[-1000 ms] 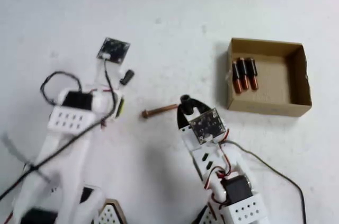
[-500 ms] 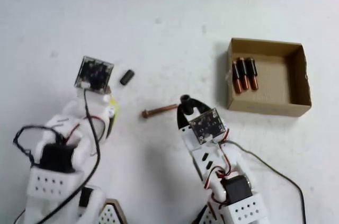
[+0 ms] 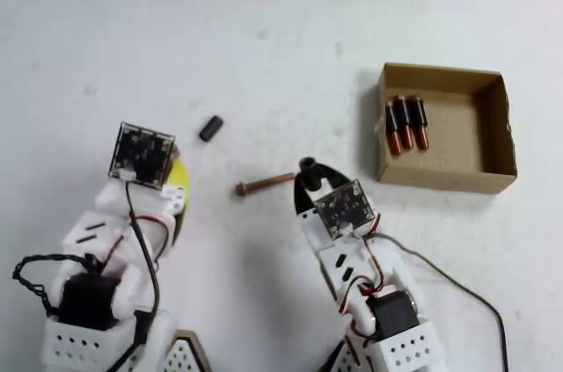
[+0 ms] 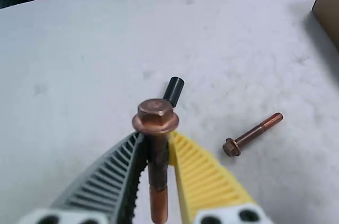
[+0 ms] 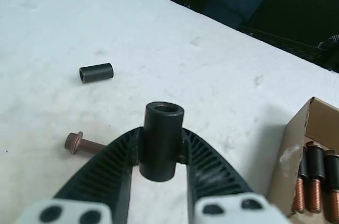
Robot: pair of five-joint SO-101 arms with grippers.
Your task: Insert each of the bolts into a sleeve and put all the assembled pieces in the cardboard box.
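OK, held bolt (image 4: pixel 154 116): copper-coloured, flanged hex head, smooth shank. The left gripper (image 4: pixel 156 140) clamps its shank between the grey and yellow fingers, head clear of the tips. It sits lower left in the high view.

Held sleeve (image 5: pixel 164 123): short black tube with an open bore, pinched across its body by the right gripper (image 5: pixel 161 147), lower centre in the high view.

Looks like a mating setup, one part per arm so shank can enter bore. The grippers are well apart and not lined up yet.

A loose bolt (image 3: pixel 264 183) lies flat on the table (image 3: pixel 281 47) between the arms, near the right gripper. A loose sleeve (image 3: pixel 209 128) lies up and left of it.

The cardboard box (image 3: pixel 444 180) at the right holds three assembled pieces (image 3: pixel 405 123), side by side near its left wall.
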